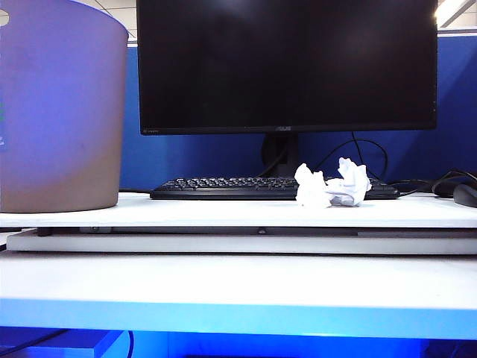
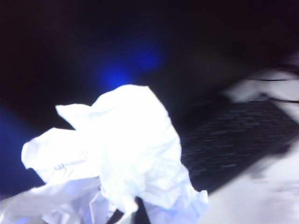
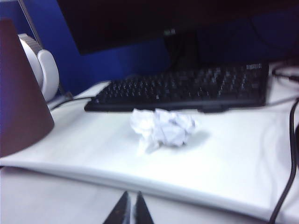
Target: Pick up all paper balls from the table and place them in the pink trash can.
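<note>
A paper ball [image 2: 117,158] is gripped by the closed left end effector [image 2: 133,212]; the other paper ball [image 3: 162,129] lies straight ahead of the nearly closed, empty right end effector [image 3: 131,210].

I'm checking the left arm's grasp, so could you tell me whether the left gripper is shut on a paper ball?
Shut on one: the left gripper has a crumpled white paper ball bunched right at its dark fingertips.
</note>
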Robot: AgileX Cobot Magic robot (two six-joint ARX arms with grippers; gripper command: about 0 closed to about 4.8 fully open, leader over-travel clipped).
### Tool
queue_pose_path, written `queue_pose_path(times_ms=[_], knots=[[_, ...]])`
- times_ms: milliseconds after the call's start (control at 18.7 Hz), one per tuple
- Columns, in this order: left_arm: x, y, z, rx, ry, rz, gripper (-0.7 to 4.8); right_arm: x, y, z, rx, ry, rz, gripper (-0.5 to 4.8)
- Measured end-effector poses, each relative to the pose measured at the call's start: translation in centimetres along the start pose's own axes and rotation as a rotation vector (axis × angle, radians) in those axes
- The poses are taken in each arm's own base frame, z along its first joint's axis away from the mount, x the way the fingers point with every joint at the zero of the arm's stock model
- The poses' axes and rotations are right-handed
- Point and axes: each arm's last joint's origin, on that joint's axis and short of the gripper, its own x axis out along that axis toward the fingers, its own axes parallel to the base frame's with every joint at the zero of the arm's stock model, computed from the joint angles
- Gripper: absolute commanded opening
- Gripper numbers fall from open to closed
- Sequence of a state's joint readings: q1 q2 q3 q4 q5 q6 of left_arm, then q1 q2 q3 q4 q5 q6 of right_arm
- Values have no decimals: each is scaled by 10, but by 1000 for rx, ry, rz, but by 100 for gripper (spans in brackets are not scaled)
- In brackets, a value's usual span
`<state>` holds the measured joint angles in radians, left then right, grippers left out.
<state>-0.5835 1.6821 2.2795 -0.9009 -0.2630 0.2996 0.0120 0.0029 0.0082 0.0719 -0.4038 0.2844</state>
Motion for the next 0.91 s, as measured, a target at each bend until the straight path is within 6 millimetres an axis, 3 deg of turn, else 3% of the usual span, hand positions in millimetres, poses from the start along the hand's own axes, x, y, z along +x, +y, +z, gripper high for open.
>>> queue_pose_path(times_ms=[107,267,427,641,801,908], knots=[[-26,22,-5,-3,39,100,-5,0,1,2,-11,-24,7,22],[-52,30,-19,19,189,174,-5,0,1,4,-4,-40,12,22],[-46,44,-34,1,312,242,-5,0,1,4,17,-40,12,23],[-44,49,-44,17,405,330,5,0,2,5,36,-46,36,23],[-43,56,-46,-6,407,347,202,0,3,7,31,-61,40,65],[-43,56,-46,-5,407,344,224,0,3,7,42,-63,42,65]])
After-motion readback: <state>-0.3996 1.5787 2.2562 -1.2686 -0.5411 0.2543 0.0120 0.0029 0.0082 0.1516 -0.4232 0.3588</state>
